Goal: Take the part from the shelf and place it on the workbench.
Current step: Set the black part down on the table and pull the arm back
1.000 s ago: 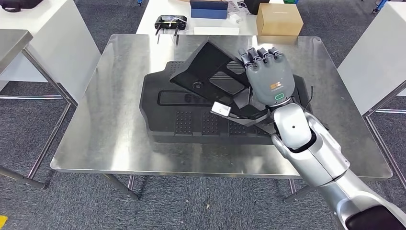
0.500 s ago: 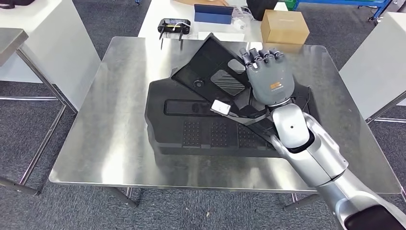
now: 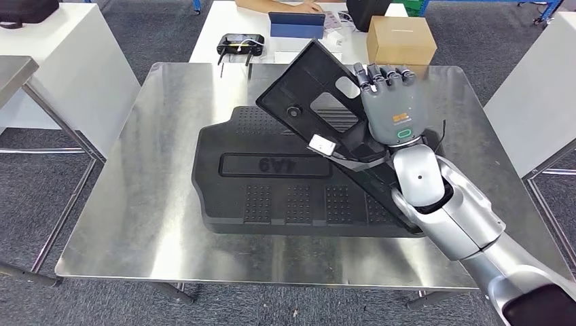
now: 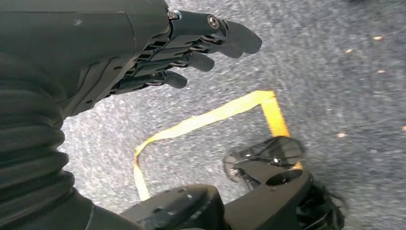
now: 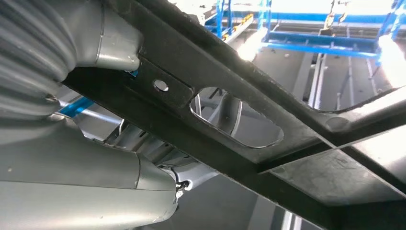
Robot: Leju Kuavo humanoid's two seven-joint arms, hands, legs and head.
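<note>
My right hand (image 3: 392, 105) grips a flat black plastic part (image 3: 309, 88) by its near end. The part is tilted, its far end raised over the steel workbench (image 3: 156, 170). A small white camera is mounted on my right wrist. Below it a large black ribbed panel (image 3: 272, 190) marked 4A9 lies flat on the bench. In the right wrist view the black part (image 5: 230, 86) with its oval cut-out runs across the grey fingers (image 5: 95, 177). My left hand (image 4: 143, 52) hangs over grey carpet, fingers stretched out and holding nothing.
Beyond the bench a white table carries a cardboard box (image 3: 401, 39), a black controller (image 3: 236, 45) and a blue case (image 3: 296, 24); a person's arm (image 3: 278, 5) rests there. White tables stand at left (image 3: 68, 68) and right (image 3: 536, 88). Yellow tape (image 4: 206, 120) marks the floor.
The camera view has shifted a little. My right hand has tipped the black part up more steeply, uncovering the 4A9 mark on the flat panel beneath.
</note>
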